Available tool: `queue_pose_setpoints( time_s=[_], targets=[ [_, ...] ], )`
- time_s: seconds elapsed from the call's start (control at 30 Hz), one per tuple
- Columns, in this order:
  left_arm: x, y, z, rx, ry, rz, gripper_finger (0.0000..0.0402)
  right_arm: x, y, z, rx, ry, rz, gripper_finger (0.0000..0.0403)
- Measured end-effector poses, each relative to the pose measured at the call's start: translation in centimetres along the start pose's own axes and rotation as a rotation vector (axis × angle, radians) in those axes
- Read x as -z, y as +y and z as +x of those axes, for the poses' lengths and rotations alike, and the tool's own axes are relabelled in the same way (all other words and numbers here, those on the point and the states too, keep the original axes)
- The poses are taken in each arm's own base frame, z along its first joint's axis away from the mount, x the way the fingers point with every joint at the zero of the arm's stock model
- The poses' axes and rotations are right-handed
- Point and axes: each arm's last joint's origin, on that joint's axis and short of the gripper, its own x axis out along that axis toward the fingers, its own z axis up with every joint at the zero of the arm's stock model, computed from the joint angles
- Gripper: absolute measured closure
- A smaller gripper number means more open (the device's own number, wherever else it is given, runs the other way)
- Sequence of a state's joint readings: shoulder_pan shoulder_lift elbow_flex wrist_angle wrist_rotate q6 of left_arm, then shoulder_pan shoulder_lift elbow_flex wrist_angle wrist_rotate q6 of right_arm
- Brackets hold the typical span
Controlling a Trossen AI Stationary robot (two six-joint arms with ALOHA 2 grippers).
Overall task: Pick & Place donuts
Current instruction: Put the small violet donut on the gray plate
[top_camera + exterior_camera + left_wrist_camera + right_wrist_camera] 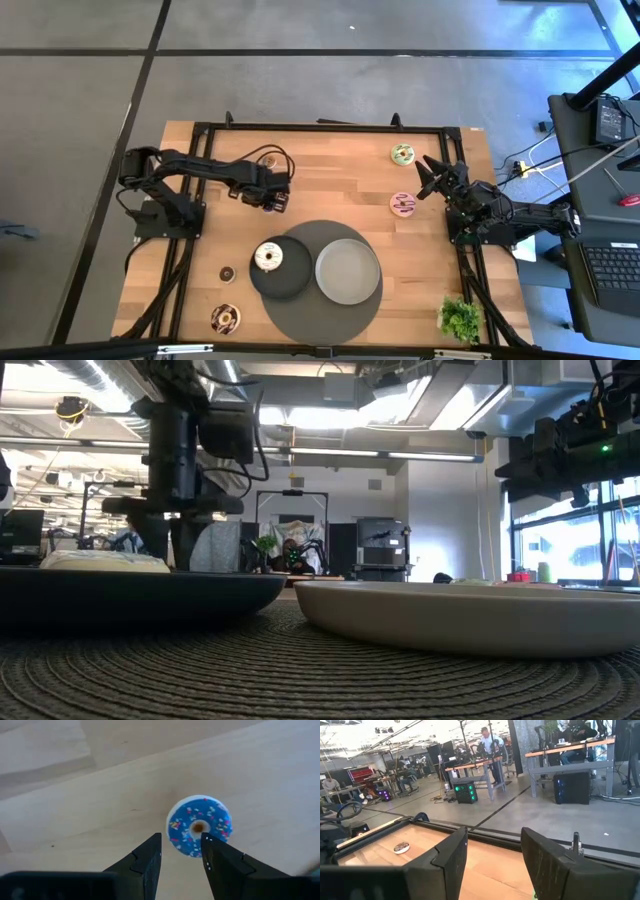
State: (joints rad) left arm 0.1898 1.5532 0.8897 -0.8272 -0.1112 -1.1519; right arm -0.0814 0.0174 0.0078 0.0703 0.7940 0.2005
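Left wrist view: blue-iced sprinkled donut (199,825) flat on bare wood just beyond left gripper (181,851), fingers parted, empty; probably light, rigid, slick-iced; best pinched across ring; right gripper (430,177) idle, open.

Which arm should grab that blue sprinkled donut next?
Left. The left gripper hangs right over the blue donut with jaws open. The right gripper waits at the table's far right side, away from it.
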Motion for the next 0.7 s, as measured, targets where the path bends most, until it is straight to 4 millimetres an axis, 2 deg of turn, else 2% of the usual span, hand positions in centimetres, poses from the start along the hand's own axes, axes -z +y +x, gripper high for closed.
queue_pose_setpoints(
  time_s=[0.53, 0.7],
  targets=[
    [-0.31, -0.02, 0.13, 0.012, -0.025, -0.042, 0.0286, 0.00, 0.00, 0.00, 0.000, 0.000, 0.000, 0.0217],
    [0.28, 0.18, 0.76, 0.010, -0.021, -0.071, 0.0289, 0.01, 0.00, 0.00, 0.000, 0.000, 0.000, 0.0217]
  ],
)
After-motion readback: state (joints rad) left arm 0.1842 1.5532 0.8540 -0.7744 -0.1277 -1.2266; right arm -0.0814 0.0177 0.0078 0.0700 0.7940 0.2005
